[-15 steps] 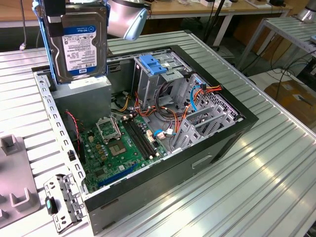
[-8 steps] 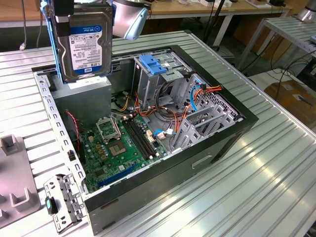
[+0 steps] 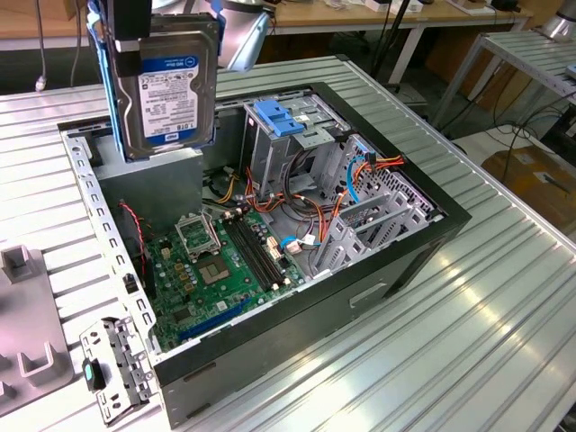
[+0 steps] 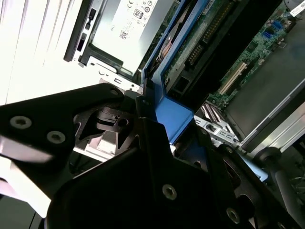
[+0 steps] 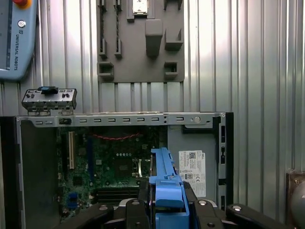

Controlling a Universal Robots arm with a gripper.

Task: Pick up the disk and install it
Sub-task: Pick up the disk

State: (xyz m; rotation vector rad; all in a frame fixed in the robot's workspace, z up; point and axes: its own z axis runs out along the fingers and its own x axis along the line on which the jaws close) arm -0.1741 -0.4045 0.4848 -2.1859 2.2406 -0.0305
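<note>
The disk (image 3: 171, 85) is held upright, its blue carrier rail clamped between the closed-in fingers of the gripper (image 3: 128, 49), above the open computer case (image 3: 387, 270), toward 11 o'clock in the exterior view.

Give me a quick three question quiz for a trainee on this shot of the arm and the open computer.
1. True or false: the disk lies flat on the green circuit board.
2. Which colour is the disk's plastic rail? A red, B blue, C yellow.
3. Fill in: the gripper, jaws shut on the disk, holds it upright above the open computer ____.
Key: 1 false; 2 B; 3 case.
</note>
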